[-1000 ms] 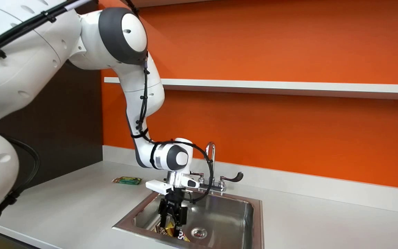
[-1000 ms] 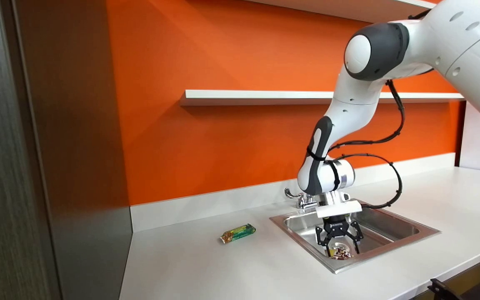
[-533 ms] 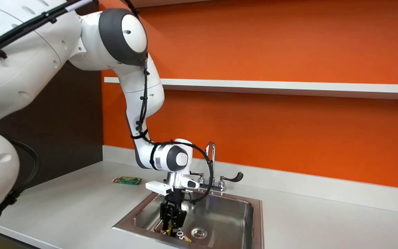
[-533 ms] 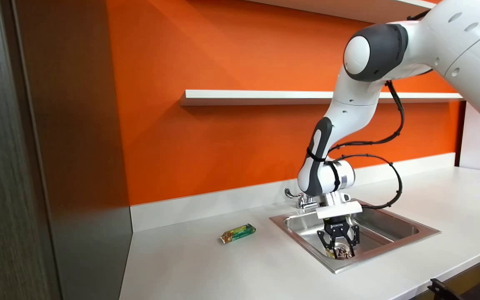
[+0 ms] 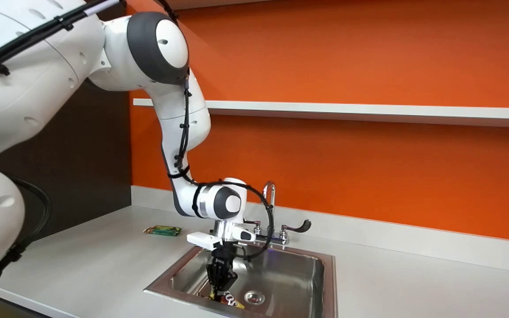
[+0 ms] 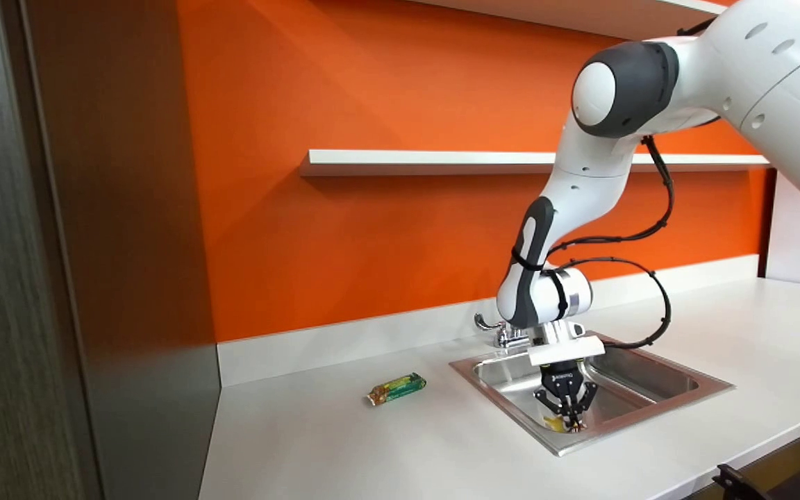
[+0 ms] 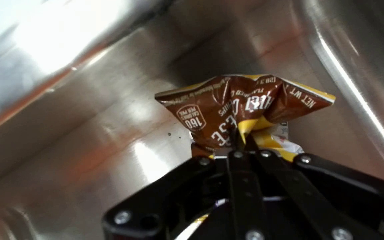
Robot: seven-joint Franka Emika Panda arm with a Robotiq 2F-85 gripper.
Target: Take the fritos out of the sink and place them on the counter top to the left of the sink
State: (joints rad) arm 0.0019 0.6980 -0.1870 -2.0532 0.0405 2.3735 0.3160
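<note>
We take this for a kitchen or kitchenette. The plainest sign is the steel sink (image 5: 329,282), set into a pale countertop (image 6: 344,444), with the claw (image 6: 572,423) down inside it. Behind the claw we see a chrome faucet (image 5: 273,195) with a lever handle (image 5: 301,227). The countertop runs out on both sides of the claw and ends farther back in a low backsplash (image 6: 344,361). Above the claw we find a white shelf (image 5: 369,109) on an orange wall (image 5: 369,176) and, well left of the claw in both exterior views, a dark upright panel (image 5: 86,163). Whether home, office or lab, we cannot tell.
</note>
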